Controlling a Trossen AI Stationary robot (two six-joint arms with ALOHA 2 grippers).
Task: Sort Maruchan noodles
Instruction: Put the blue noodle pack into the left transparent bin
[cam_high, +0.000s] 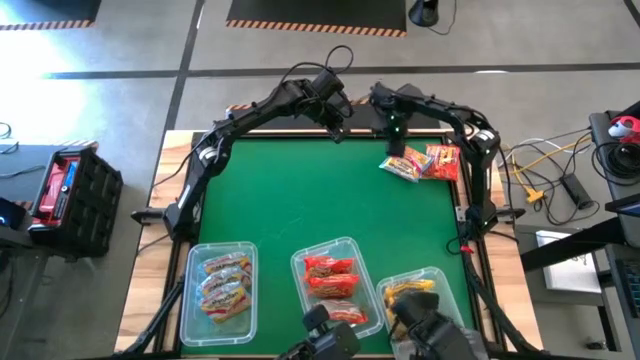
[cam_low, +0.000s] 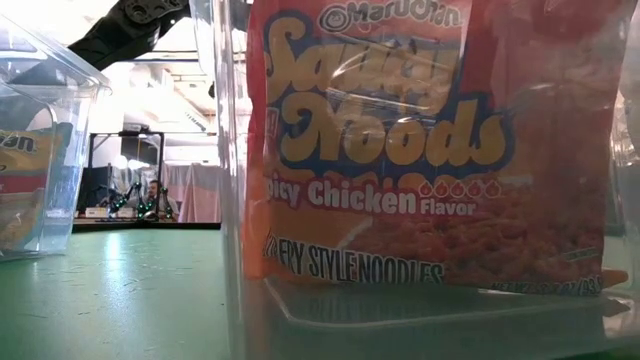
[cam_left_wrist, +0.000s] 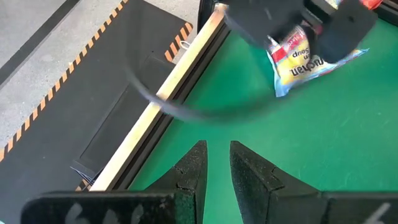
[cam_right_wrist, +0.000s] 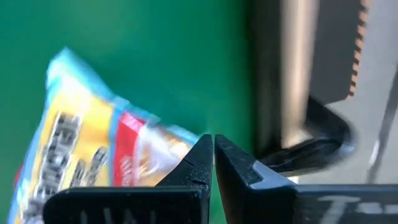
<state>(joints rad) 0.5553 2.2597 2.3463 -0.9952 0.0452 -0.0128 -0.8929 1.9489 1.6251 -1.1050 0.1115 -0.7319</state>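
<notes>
1. Left gripper (cam_high: 338, 128) is at the upper middle, fingers slightly apart, holding nothing.
2. Right gripper (cam_high: 397, 150) is beside it, fingers together, just above loose packets (cam_high: 422, 162) at the upper right.
3. Other packets lie in three bins (cam_high: 188, 300) along the bottom.

My table (cam_high: 330, 215) was a green mat framed in pale wood. Near its far right corner lay a small loose pile of noodle packets (cam_high: 425, 162), yellow and red, directly on the green. Along the near edge stood three clear bins: the left bin (cam_high: 220, 295) with yellowish packets, the middle bin (cam_high: 335, 285) with red ones, and the right bin (cam_high: 418, 300), partly hidden.
</notes>
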